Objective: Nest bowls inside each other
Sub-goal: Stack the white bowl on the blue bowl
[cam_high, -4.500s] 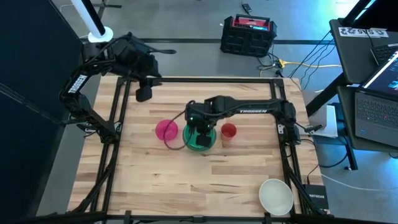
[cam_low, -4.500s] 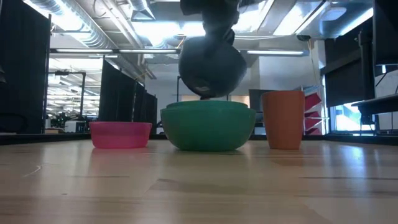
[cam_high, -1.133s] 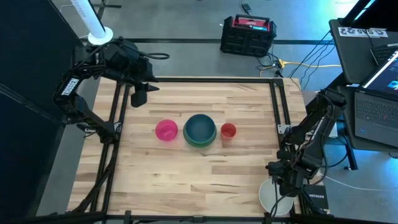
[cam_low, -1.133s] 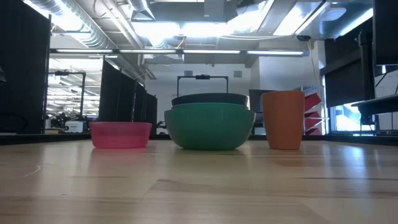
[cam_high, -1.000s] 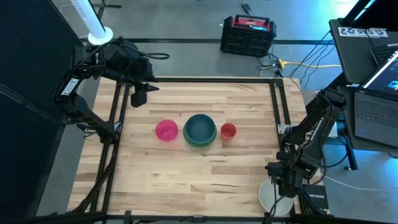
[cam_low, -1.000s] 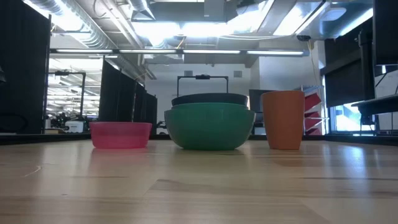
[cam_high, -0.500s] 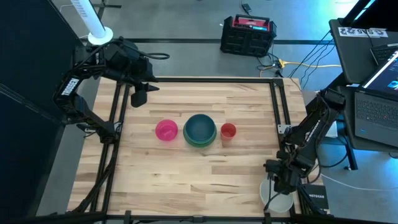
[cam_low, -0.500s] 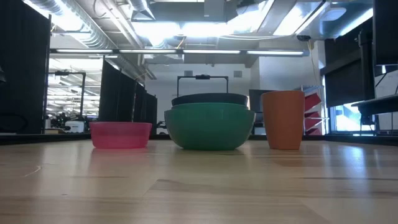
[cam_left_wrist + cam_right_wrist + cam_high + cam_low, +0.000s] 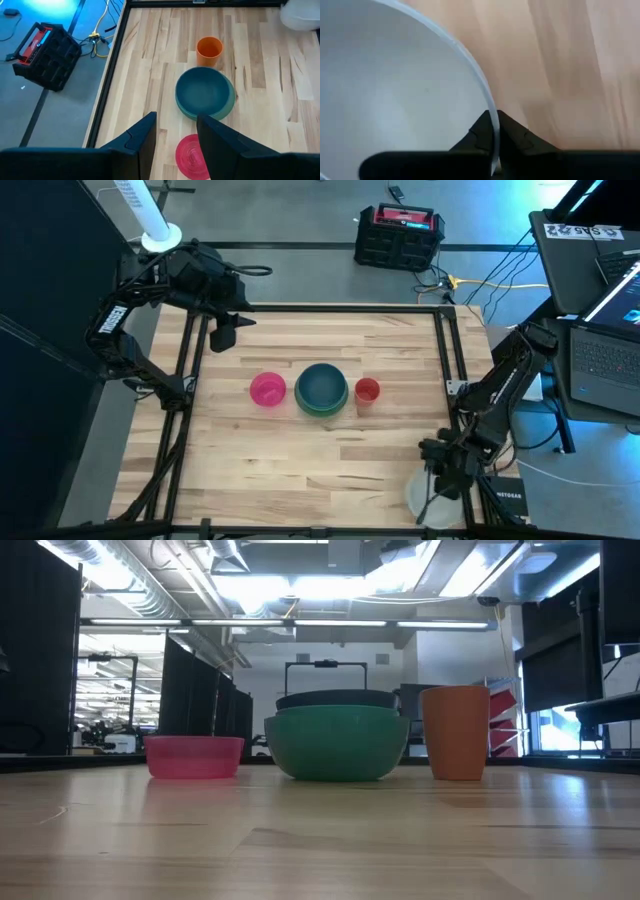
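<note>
A white bowl (image 9: 422,502) lies at the table's near right corner, with my right gripper (image 9: 447,480) shut on its rim. Mid-table a dark teal bowl (image 9: 321,385) sits nested in a green bowl (image 9: 337,745). A small pink bowl (image 9: 267,389) stands on the table to their left, and a red-orange cup (image 9: 367,390) to their right. My left gripper (image 9: 226,333) hangs open over the far left of the table, holding nothing; its wrist view looks down on the teal bowl (image 9: 202,90). My right gripper pinches the white bowl's rim (image 9: 492,117) between its two fingers, one finger inside the bowl and one outside. The fingers come steeply from above. Whether the bowl is off the table I cannot tell.
A black frame rail (image 9: 447,370) runs along the table's right side next to my right arm. Bare wood stretches between the mid-table bowls and the near edge. Beyond the far edge a black-and-red case (image 9: 400,235) sits on the floor.
My right gripper has moved from over the mid-table bowls to the near right corner. The white bowl has moved a little left.
</note>
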`<act>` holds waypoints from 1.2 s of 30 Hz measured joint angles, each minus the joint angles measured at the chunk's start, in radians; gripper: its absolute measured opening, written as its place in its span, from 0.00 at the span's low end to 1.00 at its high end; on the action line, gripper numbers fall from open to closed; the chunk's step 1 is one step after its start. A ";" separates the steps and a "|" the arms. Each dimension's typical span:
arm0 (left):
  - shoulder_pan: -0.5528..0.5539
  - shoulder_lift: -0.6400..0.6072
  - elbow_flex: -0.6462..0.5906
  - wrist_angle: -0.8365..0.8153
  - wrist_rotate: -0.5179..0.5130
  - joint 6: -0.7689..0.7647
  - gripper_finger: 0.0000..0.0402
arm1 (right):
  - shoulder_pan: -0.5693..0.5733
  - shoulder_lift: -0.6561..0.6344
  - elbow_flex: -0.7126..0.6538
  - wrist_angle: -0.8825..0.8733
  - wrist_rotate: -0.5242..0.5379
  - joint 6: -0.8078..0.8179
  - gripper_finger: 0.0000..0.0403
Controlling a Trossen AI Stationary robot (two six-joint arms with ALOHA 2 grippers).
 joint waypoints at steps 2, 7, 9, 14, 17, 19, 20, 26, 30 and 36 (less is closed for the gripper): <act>0.001 0.000 0.000 0.000 0.000 -0.009 0.31 | -0.105 0.042 0.085 -0.018 0.005 -0.122 0.00; 0.000 0.000 0.000 0.000 0.000 0.004 0.31 | -0.382 0.177 0.320 -0.076 -0.009 -0.453 0.00; -0.001 0.000 0.000 0.000 0.000 0.010 0.31 | -0.493 0.231 0.414 -0.099 -0.015 -0.586 0.00; -0.001 0.000 0.000 0.000 0.001 0.026 0.31 | -0.770 0.366 0.650 -0.157 -0.030 -0.917 0.00; -0.002 0.000 0.000 0.000 0.001 0.035 0.31 | -0.900 0.485 0.823 -0.232 -0.068 -1.058 0.00; -0.002 0.000 0.000 0.000 0.001 0.036 0.31 | -0.968 0.571 0.947 -0.282 -0.088 -1.121 0.00; -0.002 0.000 0.000 0.000 0.002 0.035 0.31 | -0.998 0.615 1.007 -0.318 -0.094 -1.149 0.00; -0.002 0.000 0.000 0.000 0.002 0.036 0.31 | -1.132 0.827 1.304 -0.532 -0.105 -1.275 0.00; -0.002 0.000 0.000 0.000 0.006 0.034 0.31 | -1.176 0.903 1.373 -0.609 -0.112 -1.321 0.00; -0.002 0.000 0.000 0.000 0.014 0.032 0.25 | -1.187 0.962 1.374 -0.625 -0.115 -1.363 0.00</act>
